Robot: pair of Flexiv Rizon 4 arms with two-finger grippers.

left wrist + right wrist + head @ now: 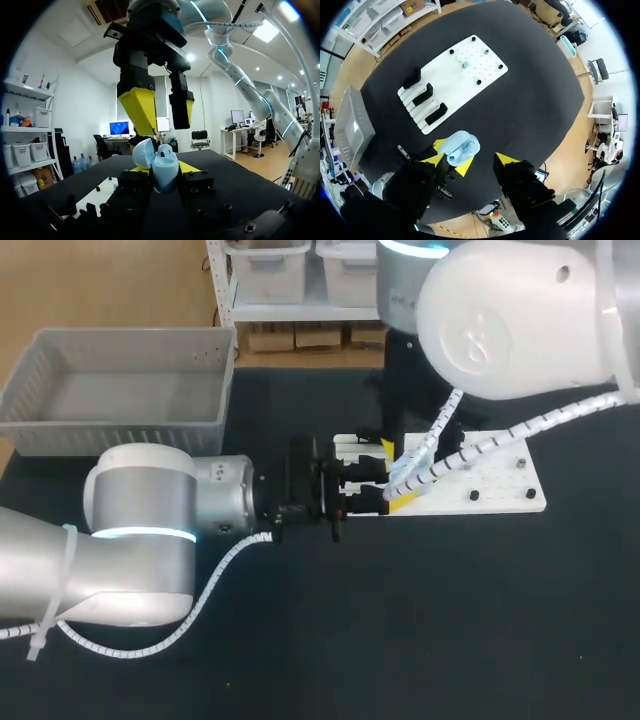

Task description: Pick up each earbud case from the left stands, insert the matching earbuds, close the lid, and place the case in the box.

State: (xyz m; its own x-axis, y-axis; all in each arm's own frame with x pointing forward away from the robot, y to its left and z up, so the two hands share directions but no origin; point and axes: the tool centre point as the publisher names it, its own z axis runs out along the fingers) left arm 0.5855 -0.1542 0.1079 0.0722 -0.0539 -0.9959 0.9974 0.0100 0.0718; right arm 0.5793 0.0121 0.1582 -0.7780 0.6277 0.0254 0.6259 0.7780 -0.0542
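The left claw (165,170) is clamped on a light blue earbud case (161,169), its yellow tips pressing the case from both sides. The case stands upright with its lid (143,152) swung open and tilted back. The left wrist view shows the case lifted above the counter (450,620).

The right claw (162,127) hangs directly above the open case, at its twelve o'clock, fingers (137,110) spread apart and touching nothing. In the right wrist view the case lies just ahead of this claw, nearer one finger than the other.

In the head view the two claws meet over the nine o'clock end of a white board (500,475), where the black stands (426,94) sit in a row. Three stands show in the right wrist view, none with a case on it. Small dark pegs (473,495) dot the board's three o'clock half.

A grey bin (120,390) sits on the counter at about ten o'clock from the left claw, well apart from the board.
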